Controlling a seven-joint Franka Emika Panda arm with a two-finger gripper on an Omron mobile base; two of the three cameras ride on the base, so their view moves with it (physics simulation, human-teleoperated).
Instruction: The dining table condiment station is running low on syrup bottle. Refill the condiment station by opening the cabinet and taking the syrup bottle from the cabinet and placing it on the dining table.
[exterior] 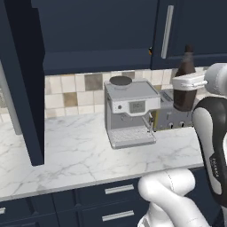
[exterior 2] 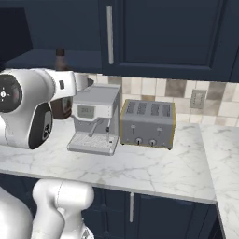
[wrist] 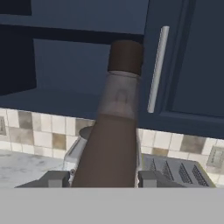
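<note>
Hand view shows the gripper (wrist: 103, 179) closed on the lower body of the bottle (wrist: 111, 144), which stands upright between the two fingertips. From the left base view, the bottle (exterior: 185, 84) is in the air above the toaster (exterior: 170, 115), in front of the cabinet (exterior: 186, 31), beside the coffee machine (exterior: 131, 113).

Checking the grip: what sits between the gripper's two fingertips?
The syrup bottle stands between the fingertips of the gripper, seen in the hand view.

The syrup bottle (wrist: 114, 131) is dark brown and pear-shaped, with a pale narrow neck and a dark cap. It stands upright in the air, clamped at its lower body between the fingers (wrist: 56, 178). The navy cabinet (exterior: 190, 31) behind it, at about 12 o'clock, has a vertical silver bar handle and a closed door.
</note>
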